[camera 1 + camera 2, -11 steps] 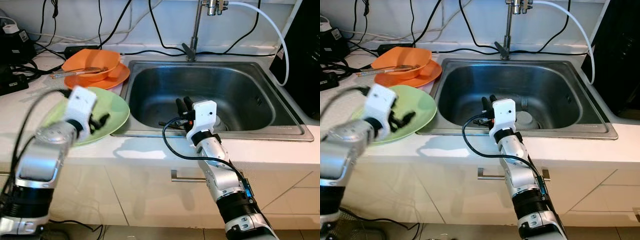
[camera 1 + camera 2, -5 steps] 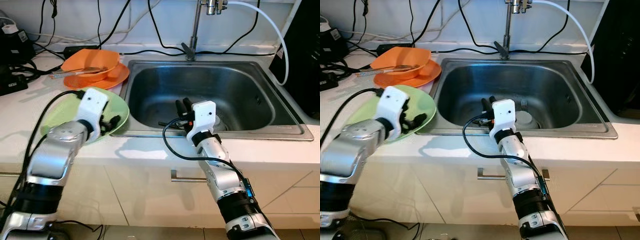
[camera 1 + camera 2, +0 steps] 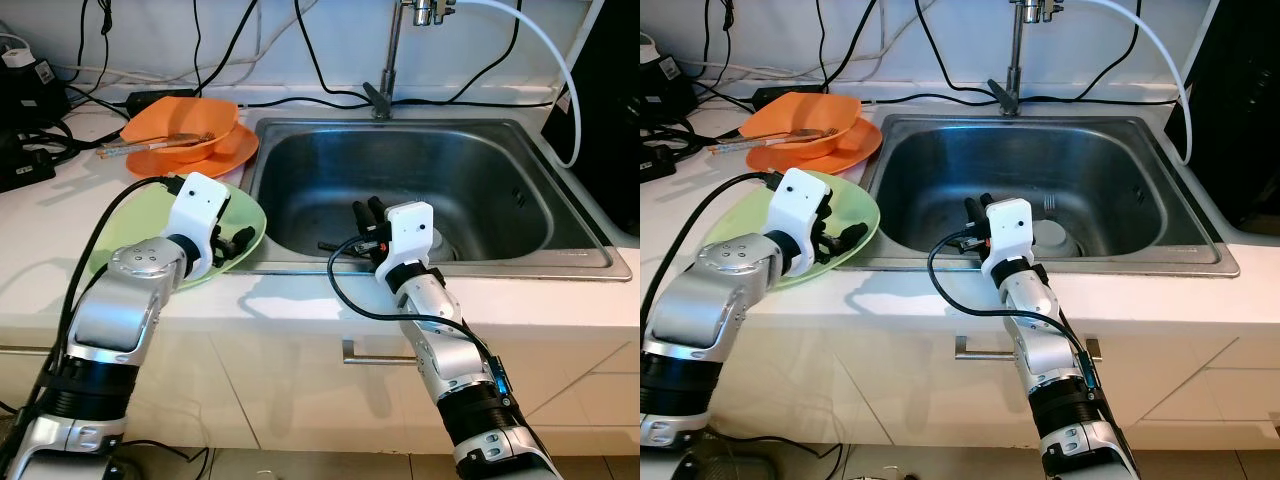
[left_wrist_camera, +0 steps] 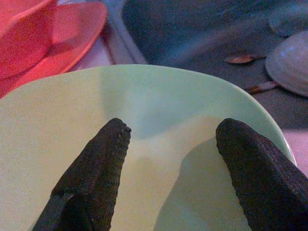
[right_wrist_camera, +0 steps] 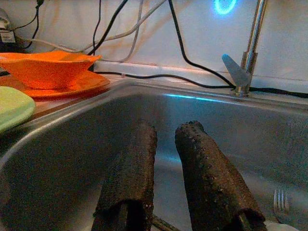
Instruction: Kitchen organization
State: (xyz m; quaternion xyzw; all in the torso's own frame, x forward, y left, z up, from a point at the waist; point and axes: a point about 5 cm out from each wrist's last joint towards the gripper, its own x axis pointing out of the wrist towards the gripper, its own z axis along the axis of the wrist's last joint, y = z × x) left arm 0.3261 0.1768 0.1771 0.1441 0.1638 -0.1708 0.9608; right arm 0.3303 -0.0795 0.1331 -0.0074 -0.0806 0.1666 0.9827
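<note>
So the light green plate [image 3: 140, 228] is lying on the white counter, its right edge poking out over the sink [image 3: 500, 190] rim, and the left gripper [image 4: 168, 159] is pushing it to the right with fingers spread apart, plate surface filling the gap between them. Behind that sits an orange bowl [image 3: 180, 125] stacked on an orange plate [image 3: 235, 152], utensils resting in the bowl. Down in the steel sink, beyond the right gripper's [image 5: 166, 159] nearly closed fingers, there's a white upturned dish [image 3: 1052, 238] and a fork [image 5: 280, 201].

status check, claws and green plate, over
Left claw open on green plate, not gripping. Right claw nearly shut, empty, in sink. Nothing blocking.
</note>
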